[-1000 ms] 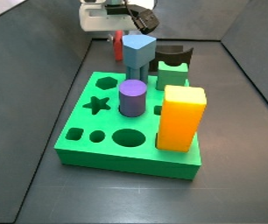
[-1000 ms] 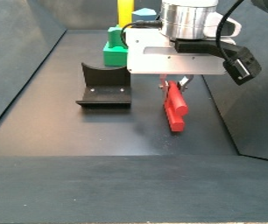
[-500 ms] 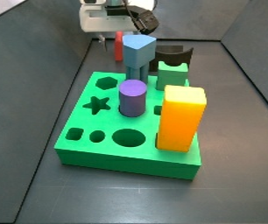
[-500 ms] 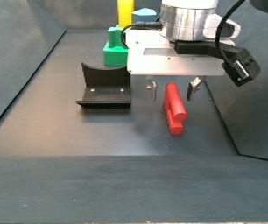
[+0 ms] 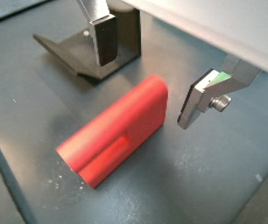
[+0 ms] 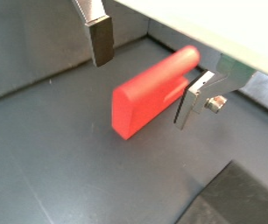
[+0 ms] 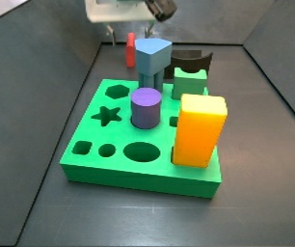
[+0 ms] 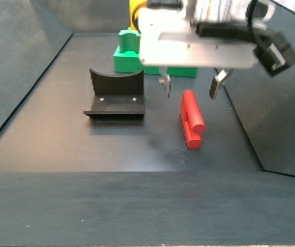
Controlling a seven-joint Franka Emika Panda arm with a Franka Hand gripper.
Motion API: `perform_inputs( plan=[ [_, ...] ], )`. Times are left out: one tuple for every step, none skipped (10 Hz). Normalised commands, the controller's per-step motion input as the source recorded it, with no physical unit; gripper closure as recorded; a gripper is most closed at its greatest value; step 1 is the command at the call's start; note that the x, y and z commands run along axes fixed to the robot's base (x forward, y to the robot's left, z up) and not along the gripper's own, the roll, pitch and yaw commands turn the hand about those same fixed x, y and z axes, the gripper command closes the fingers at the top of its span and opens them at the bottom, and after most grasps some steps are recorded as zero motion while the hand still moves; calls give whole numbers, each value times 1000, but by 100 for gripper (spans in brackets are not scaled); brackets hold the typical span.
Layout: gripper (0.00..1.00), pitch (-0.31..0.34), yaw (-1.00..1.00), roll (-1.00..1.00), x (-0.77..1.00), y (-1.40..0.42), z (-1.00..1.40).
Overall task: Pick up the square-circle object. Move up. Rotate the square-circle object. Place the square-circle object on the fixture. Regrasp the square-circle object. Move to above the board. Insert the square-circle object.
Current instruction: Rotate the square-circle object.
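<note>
The gripper (image 8: 190, 88) hangs near the top middle of a side view with its jaws open and empty. The red block (image 8: 192, 118) stands on edge on the floor just under them, in the middle of that view. It looks hard, smooth and light, so I would pinch its long flat sides near the middle. The fixture (image 8: 113, 94) stands to its left, notch empty. The board (image 7: 124, 145) holds a purple peg (image 7: 145, 107), a blue peg (image 7: 151, 58) and a yellow block (image 7: 200, 129).
</note>
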Motion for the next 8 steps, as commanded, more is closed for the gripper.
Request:
perform_inputs(
  plan=[
    [0, 73, -21, 58, -26, 11, 916],
    [0, 69, -18, 71, -30, 8, 763],
    [0, 70, -15, 82, -32, 6, 612],
    [0, 67, -3, 95, -29, 3, 416],
    [0, 72, 8, 101, -29, 0, 265],
    [0, 0, 1000, 0, 0, 0, 0],
    [0, -1, 1000, 1, 17, 1, -98],
    [0, -2, 1000, 1, 38, 2, -71]
  ],
)
